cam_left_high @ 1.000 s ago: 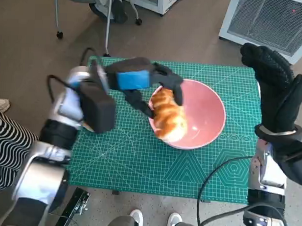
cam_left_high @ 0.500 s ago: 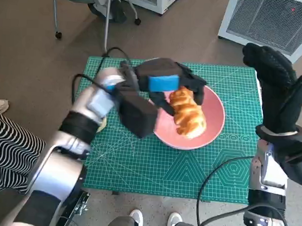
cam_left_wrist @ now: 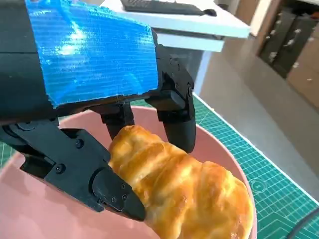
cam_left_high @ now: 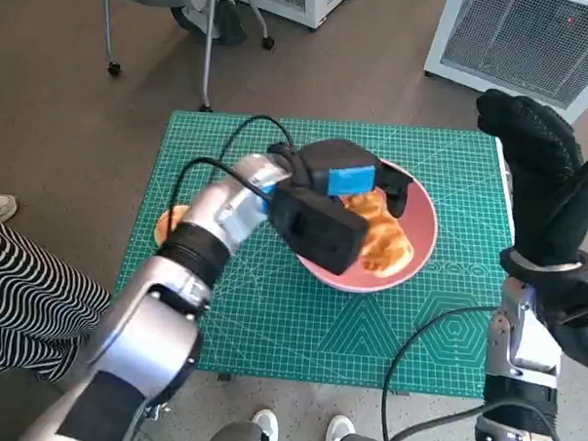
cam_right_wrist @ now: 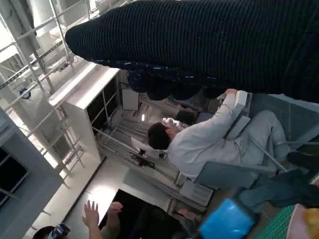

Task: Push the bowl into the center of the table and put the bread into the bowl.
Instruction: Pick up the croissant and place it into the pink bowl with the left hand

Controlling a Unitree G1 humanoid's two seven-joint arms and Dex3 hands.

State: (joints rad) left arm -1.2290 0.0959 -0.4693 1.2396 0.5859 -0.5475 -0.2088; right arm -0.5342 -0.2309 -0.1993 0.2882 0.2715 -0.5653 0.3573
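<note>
Bread [cam_left_high: 381, 242] sits inside the pink bowl [cam_left_high: 426, 221], a golden, ridged loaf lying along the bowl's floor with one end toward the near rim. My left hand [cam_left_high: 347, 179] is over the bowl with its blue-taped back up, and my black fingers [cam_left_wrist: 177, 112] straddle the far end of the loaf: in the left wrist view [cam_left_wrist: 89, 59] two of them come down on one side of the bread [cam_left_wrist: 184, 191] and the thick lower one [cam_left_wrist: 94, 179] lies against the other side, so the loaf is pinched between them, close against the pink wall [cam_left_wrist: 234, 159]. Whether the bread's weight is on the bowl or on my fingers I cannot tell. The bowl stands on the green cutting mat [cam_left_high: 270, 317] that covers the desk, a little toward the far and right part of it. A small orange-brown thing [cam_left_high: 167, 223] shows on the mat beside my left forearm, mostly hidden. My right hand [cam_left_high: 545, 183], in its knitted glove, is raised over the right edge of the desk, fingers apart and holding nothing. In the right wrist view the glove [cam_right_wrist: 209, 45] is a dark band, and a person [cam_right_wrist: 209, 139] in pale clothes sits beyond it.
</note>
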